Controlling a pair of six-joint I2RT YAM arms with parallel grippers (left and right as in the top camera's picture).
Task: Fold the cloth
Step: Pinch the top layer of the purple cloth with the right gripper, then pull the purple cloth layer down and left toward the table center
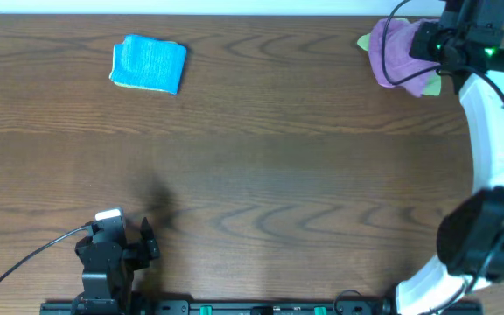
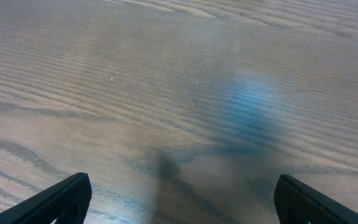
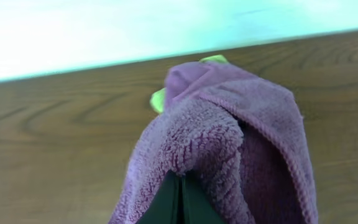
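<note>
A bunched purple cloth point(image 1: 396, 51) lies at the table's far right corner, on top of a lime-green cloth point(image 1: 363, 41). No white tag shows, and no second purple cloth is in view. My right gripper point(image 1: 429, 41) is at this bunch. In the right wrist view its fingers point(image 3: 180, 190) are shut on a fold of the purple cloth point(image 3: 229, 124), with the lime-green cloth point(image 3: 158, 99) showing behind. My left gripper point(image 1: 149, 238) is at the near left, low over bare wood. It is open and empty point(image 2: 182, 196).
A folded turquoise-blue cloth point(image 1: 149, 63) lies at the far left. The table's far edge point(image 3: 104, 68) runs just behind the purple bunch. The right arm point(image 1: 497, 140) runs along the right side. A cable point(image 1: 24, 258) trails from the left arm.
</note>
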